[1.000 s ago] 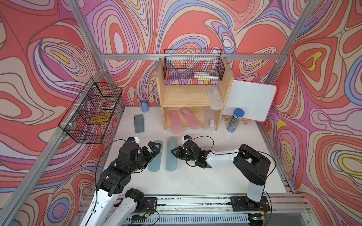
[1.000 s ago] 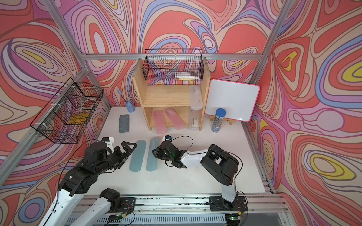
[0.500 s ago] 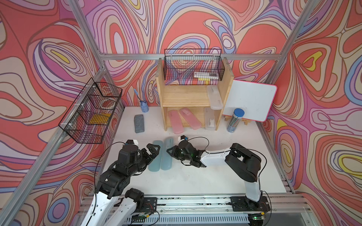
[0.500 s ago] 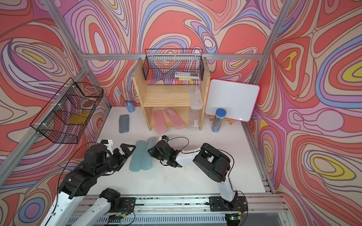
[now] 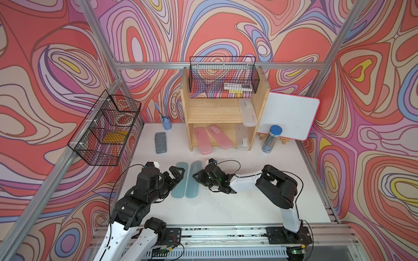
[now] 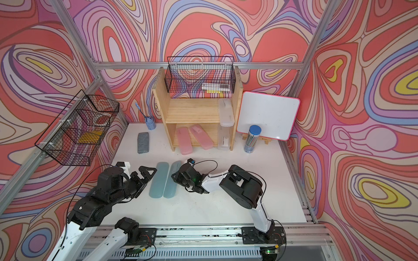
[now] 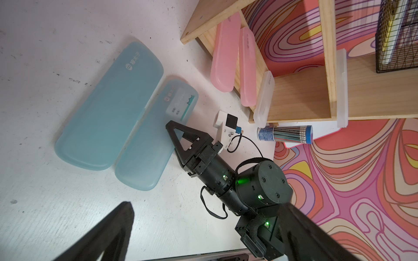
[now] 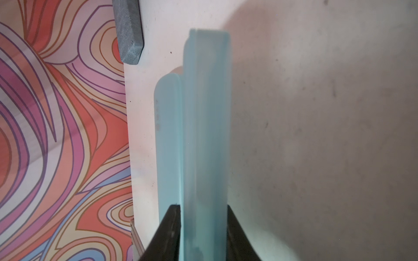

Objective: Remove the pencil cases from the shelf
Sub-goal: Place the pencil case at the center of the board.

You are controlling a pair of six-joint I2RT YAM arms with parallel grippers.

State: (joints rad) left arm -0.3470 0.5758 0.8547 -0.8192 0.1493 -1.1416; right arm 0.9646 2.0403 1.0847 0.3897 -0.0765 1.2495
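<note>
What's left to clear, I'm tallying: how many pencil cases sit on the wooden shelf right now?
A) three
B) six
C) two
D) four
D: the left pink case, the right pink case and the lower clear case are on the lower tier of the shelf, and the upper clear case lies on its upper tier.

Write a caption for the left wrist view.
Right gripper at the labelled teal case, beside the other teal case on the table; pink cases and clear cases on the shelf.
</note>
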